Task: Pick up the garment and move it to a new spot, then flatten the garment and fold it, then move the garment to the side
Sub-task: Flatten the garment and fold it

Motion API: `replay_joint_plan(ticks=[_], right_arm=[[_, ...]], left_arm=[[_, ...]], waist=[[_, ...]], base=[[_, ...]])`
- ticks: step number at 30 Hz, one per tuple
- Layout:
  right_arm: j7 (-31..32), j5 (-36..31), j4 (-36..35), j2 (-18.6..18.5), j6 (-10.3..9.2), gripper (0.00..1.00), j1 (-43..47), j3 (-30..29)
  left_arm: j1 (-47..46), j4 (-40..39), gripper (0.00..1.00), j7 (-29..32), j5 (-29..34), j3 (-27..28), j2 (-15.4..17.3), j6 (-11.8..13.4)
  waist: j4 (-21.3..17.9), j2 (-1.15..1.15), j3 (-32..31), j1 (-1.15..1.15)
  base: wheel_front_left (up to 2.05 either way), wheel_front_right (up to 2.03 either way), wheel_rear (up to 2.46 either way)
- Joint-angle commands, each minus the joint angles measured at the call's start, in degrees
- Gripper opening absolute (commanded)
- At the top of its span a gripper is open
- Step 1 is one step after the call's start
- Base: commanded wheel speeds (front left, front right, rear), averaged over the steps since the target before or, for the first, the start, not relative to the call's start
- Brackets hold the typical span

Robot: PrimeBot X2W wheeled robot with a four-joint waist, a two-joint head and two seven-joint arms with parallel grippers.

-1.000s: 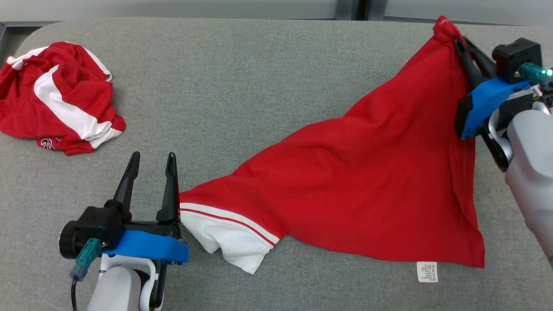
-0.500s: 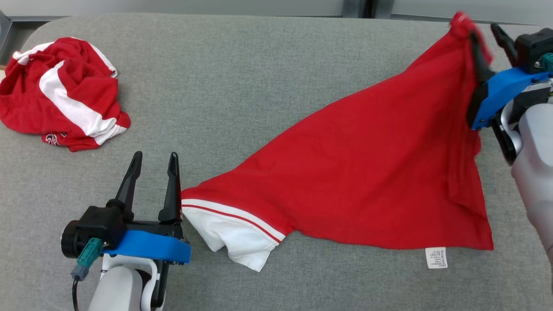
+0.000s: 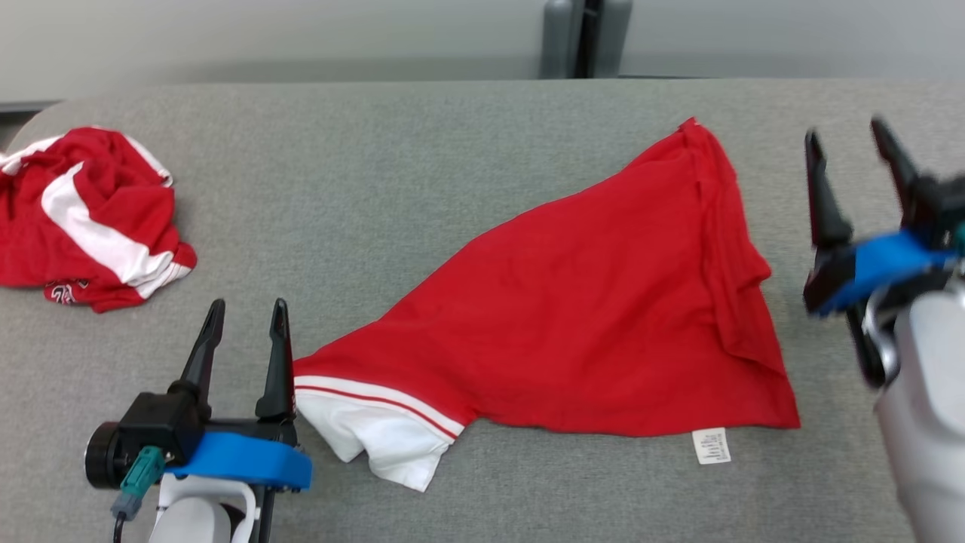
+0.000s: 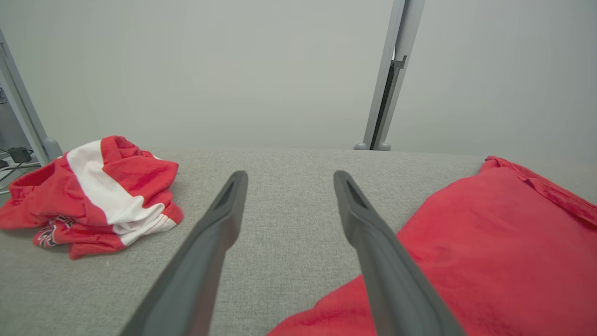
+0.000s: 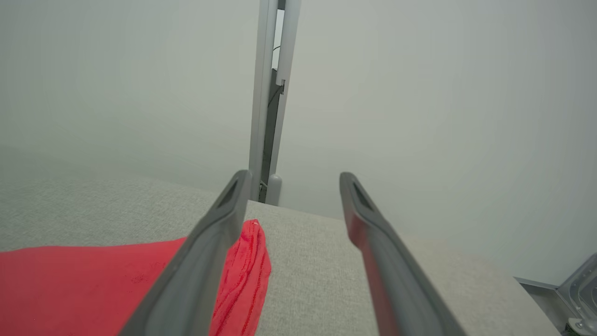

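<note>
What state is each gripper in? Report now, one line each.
Left gripper: open, empty, beside the garment.
Right gripper: open, empty, apart from the garment.

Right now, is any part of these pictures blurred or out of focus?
Head view: the right hand is blurred, the red garment sharp. Left wrist view: the near fingers are soft. Right wrist view: fingers soft too.
</note>
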Motion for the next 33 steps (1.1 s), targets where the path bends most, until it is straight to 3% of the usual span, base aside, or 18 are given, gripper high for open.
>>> replay_joint_plan(ticks=[1,6,12,20,30,31,32,33], right_arm=[[0.0,-0.7,-3.7,1.4,-0.06,1.0,5.4,-1.6],[0.0,-2.0,-13.1,4.7,-0.05,1.0,17.7,-5.2],[0.0,-2.8,-18.5,8.2,-0.05,1.0,28.0,-5.0],[0.0,-2.1,-15.4,9.7,-0.05,1.0,32.2,-2.9],[0.5,-2.9,-4.2,9.5,-0.05,1.0,29.8,-3.6],[0.7,-2.6,-3.0,9.6,-0.05,0.61,29.5,-3.4],[0.8,-2.3,-1.8,9.8,-0.06,0.0,29.3,-3.0],[0.8,-2.3,-1.8,9.8,-0.06,0.0,29.3,-3.0]], left_arm=[[1.4,-0.3,1.0,0.0,0.6,0.7,0.2,-0.3],[3.5,-0.7,1.0,0.0,1.3,2.3,0.2,-0.9],[4.8,-0.6,1.0,0.0,1.8,3.4,0.2,-1.2],[4.3,-0.7,1.0,0.0,1.8,2.8,0.2,-1.3],[3.0,-0.7,1.0,0.0,1.2,1.7,0.2,-1.2],[3.0,-0.6,1.0,0.0,1.2,1.7,0.2,-1.1],[3.0,-0.6,1.0,0.0,1.2,1.7,0.2,-1.0],[3.0,-0.6,1.0,0.0,1.2,1.7,0.2,-1.0]], waist=[[-1.6,0.0,-1.7,0.0],[-3.1,0.0,-2.9,0.0],[-4.1,0.0,-3.9,0.0],[-3.7,0.0,-3.8,0.0],[-2.2,0.0,-2.3,0.0],[-2.1,0.0,-2.2,0.0],[-2.1,0.0,-2.2,0.0],[-2.1,0.0,-2.2,0.0]], base=[[0.0,0.0,0.0],[0.0,0.0,0.0],[0.0,0.0,0.0],[0.0,0.0,0.0],[0.0,0.0,0.0],[0.0,0.0,0.0],[0.0,0.0,0.0],[0.0,0.0,0.0]])
